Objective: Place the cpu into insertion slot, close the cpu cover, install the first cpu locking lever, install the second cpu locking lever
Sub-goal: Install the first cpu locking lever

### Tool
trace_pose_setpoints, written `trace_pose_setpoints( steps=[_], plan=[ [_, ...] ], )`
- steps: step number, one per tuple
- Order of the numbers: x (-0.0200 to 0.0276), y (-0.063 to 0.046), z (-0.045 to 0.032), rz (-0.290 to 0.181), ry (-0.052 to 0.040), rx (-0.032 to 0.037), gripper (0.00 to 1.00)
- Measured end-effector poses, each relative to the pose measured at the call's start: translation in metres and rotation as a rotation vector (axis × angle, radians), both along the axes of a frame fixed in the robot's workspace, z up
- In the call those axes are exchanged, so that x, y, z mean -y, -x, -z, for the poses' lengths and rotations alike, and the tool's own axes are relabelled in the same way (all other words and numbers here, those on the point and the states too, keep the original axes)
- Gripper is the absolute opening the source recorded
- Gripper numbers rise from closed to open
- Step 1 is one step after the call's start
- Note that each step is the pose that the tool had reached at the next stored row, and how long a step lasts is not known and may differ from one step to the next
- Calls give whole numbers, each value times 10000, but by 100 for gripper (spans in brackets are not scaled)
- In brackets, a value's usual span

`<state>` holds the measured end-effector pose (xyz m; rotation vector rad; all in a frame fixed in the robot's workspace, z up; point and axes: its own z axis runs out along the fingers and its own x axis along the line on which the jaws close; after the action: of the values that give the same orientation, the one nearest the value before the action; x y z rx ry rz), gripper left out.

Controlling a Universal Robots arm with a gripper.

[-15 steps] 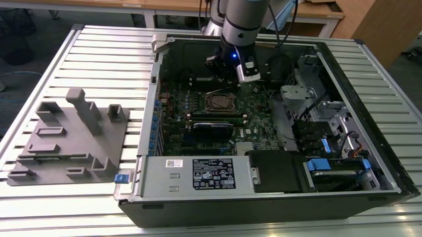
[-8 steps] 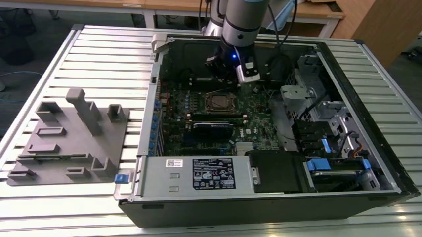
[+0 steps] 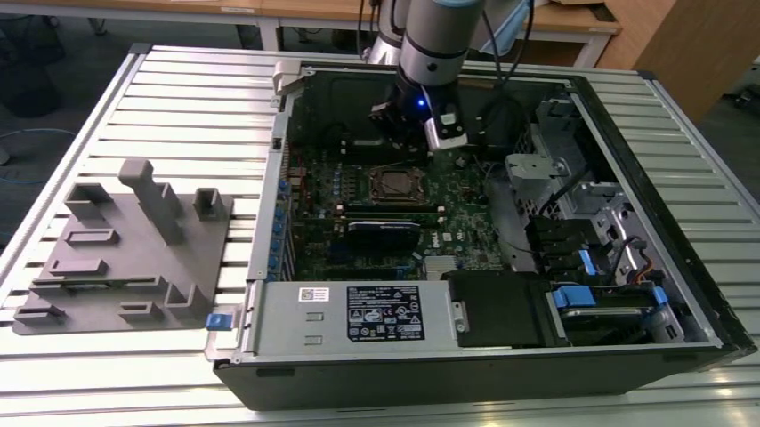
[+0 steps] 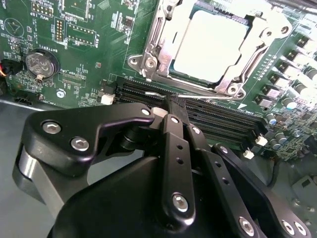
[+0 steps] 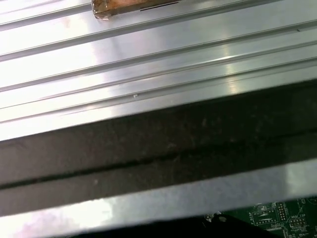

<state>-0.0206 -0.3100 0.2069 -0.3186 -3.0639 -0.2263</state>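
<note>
The cpu (image 4: 210, 47) sits in the insertion slot (image 3: 373, 185) beneath the shut cpu cover (image 4: 198, 81) as our gripper (image 4: 171, 103), jaws pinched together on nothing we can see, meets a locking lever (image 4: 210, 96); we reckon slow, steady pressure keeps it from slipping.

The arm (image 3: 433, 36), as I see it in the exterior view: a grey cylindrical body with a darker joint band, and black cables (image 3: 521, 40) running beside it. A blue light (image 3: 418, 105) glows at the wrist, next to a pale silver block (image 3: 446, 133). The gripper (image 4: 171, 101), in my second wrist view: matte black linkage bars with rounded ends, pinned by silver socket-head screws (image 4: 180, 201); a polished metal collar (image 4: 24, 171) edges one side.
</note>
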Motion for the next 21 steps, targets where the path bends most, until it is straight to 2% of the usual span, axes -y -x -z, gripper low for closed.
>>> trace_pose_setpoints(
  steps=[4,11,21],
  plan=[
    [-6,0,1,-94,0,8,10],
    [-7,0,26,-364,0,126,10],
    [-6,0,58,-655,1,218,10]
  ],
)
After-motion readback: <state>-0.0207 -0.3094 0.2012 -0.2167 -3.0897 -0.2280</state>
